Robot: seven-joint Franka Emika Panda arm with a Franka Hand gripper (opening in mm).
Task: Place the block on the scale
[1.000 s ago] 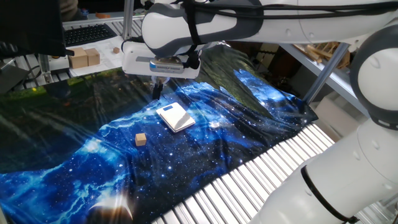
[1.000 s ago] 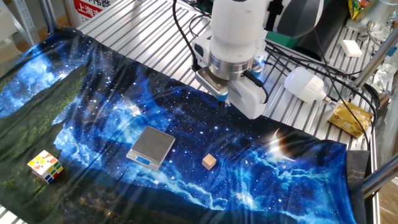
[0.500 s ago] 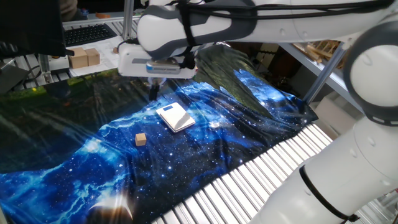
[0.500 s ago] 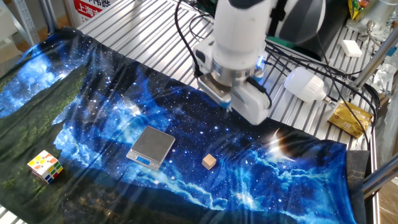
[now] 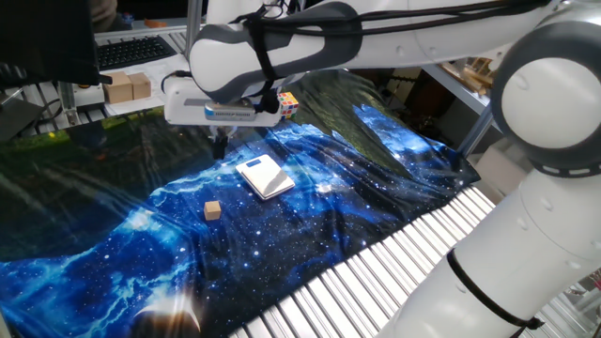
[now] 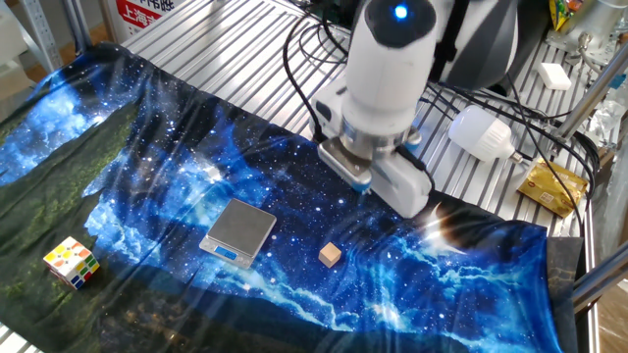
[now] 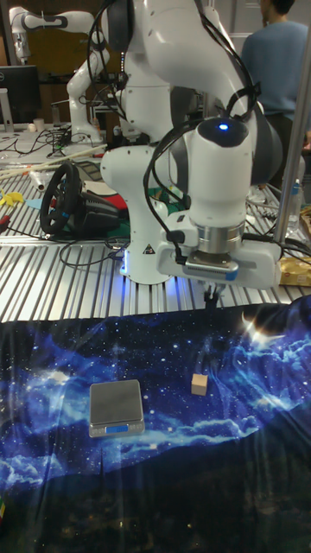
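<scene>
Your gripper (image 7: 212, 300) hangs above the cloth (image 6: 147, 176) holding nothing; its fingers look close together, but I cannot tell how wide. The block (image 6: 330, 255) lies loose on the cloth at about 3 o'clock from the scale (image 6: 238, 231), near but apart. Descend off-centre and you could nudge the cube or snag a wrinkle.

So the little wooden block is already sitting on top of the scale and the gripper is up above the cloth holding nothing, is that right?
Not quite. The block is not on the scale; it lies on the blue cloth beside it, with a clear gap between them, as the other fixed view shows. The rest holds: the gripper hangs above the cloth with nothing in it.
</scene>
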